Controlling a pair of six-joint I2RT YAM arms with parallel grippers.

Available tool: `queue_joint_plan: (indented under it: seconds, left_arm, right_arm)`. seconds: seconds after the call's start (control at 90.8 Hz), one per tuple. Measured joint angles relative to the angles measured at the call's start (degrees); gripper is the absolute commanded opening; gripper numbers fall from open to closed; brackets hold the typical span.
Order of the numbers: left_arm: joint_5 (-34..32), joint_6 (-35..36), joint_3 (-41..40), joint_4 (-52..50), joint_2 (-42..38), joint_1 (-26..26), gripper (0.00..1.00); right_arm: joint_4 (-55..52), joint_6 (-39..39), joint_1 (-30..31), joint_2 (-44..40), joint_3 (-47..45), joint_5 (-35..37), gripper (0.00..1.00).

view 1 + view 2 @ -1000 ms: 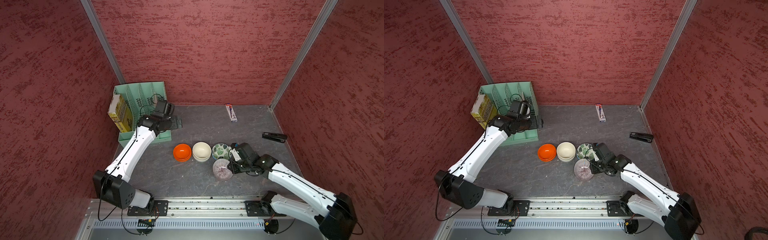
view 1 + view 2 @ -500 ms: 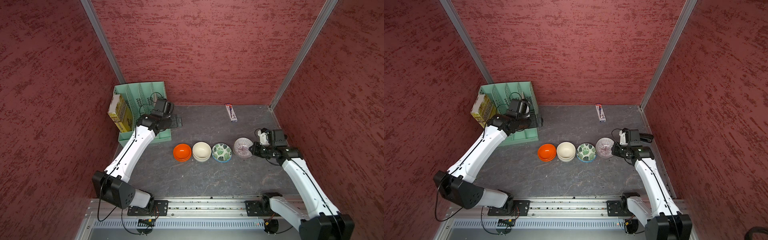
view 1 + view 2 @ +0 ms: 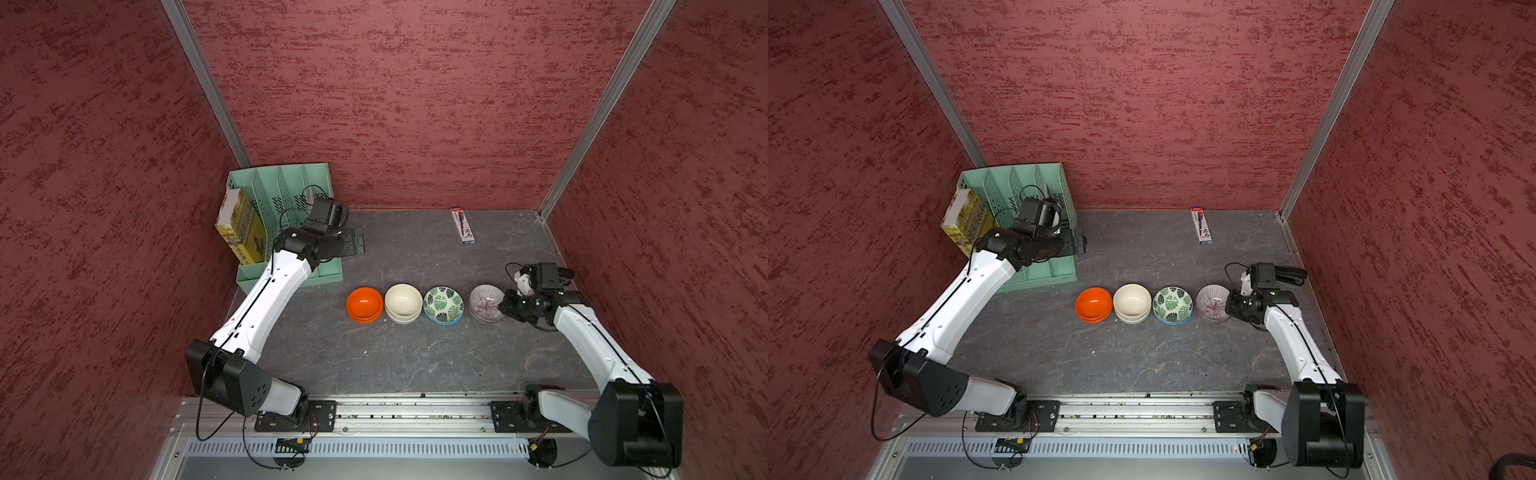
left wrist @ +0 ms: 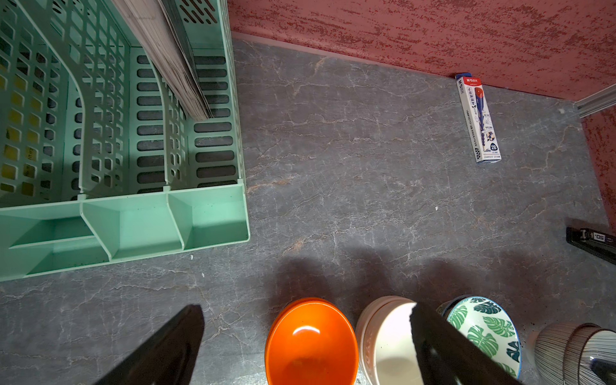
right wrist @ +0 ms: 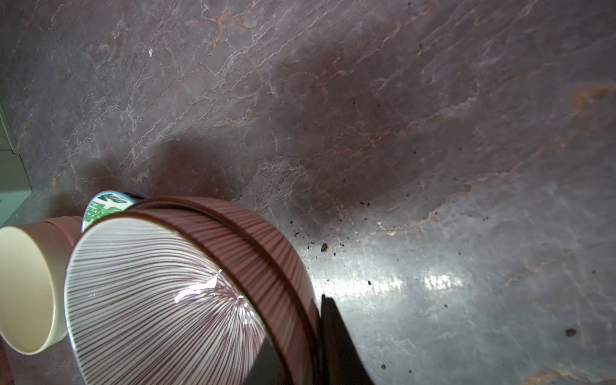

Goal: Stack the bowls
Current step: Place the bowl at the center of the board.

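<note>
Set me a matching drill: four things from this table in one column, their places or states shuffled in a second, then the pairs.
Things
1. orange bowls
2. lined bowl
3. pencil box
4. yellow book

Places or states
A. lying flat near the back wall
B. standing at the green rack
C. gripped at its rim by the right hand
D. end of the bowl row farthest from the right hand

Pairs: 1-D, 2-C, 3-A, 4-B

left arm (image 3: 266,299) extended, jaws wide apart | right arm (image 3: 590,336) extended, wrist low, jaws pinched tight
</note>
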Motion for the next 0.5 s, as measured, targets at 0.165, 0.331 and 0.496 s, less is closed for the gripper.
queue_joint_plan:
  seconds: [0.165,0.331,0.496]
  left_arm:
    - [0.0,0.0,0.0,0.0,0.0,0.0,1.0]
    - [0.0,0.0,0.0,0.0,0.0,0.0,1.0]
    - [-0.3,0.0,0.0,0.0,0.0,0.1,1.0]
  right_arm:
    - [2.4,0.2,0.0,2.3,-0.7,0.3,0.07]
    - [4.6,0.3,0.0,5.6,-0.7,1.1,0.07]
    - [6.1,0.4,0.0,8.0,-0.7,1.6,0.07]
